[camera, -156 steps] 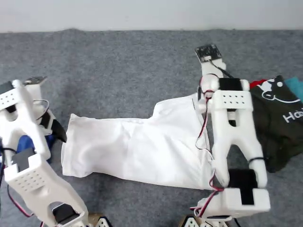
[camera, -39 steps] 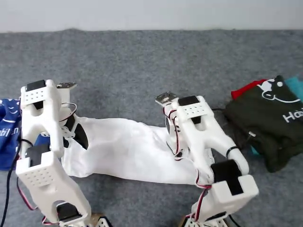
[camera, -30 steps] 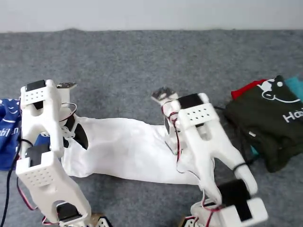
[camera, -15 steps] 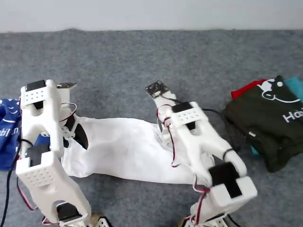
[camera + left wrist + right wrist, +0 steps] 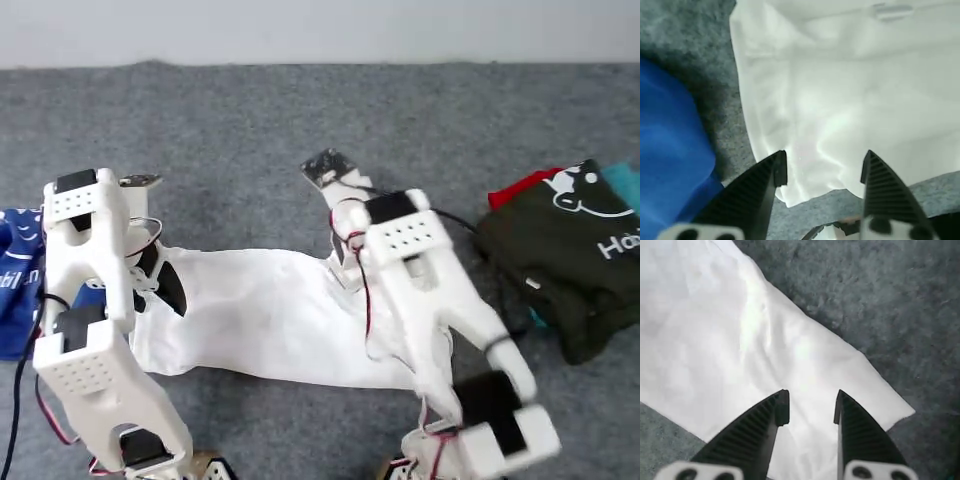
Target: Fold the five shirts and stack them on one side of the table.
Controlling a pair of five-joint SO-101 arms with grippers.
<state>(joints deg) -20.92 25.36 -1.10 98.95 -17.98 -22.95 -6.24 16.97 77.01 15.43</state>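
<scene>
high: dark shirts (image 5: 560,275) | left wrist: blue shirt (image 5: 670,150) beside white shirt (image 5: 850,100)

Even, diffuse overhead light; faint soft shadows on the grey table (image 5: 250,130). White shirt (image 5: 850,100) glares, folds washed out beside my left fingers (image 5: 760,190).

White shirt (image 5: 260,315) lies as a long crumpled band across lower centre of the grey counter (image 5: 250,130). My left arm (image 5: 85,280) stands over its left end, my right arm (image 5: 420,280) over its right part. Blue shirt (image 5: 18,285) at left edge, black shirt pile (image 5: 570,265) at right edge.
</scene>
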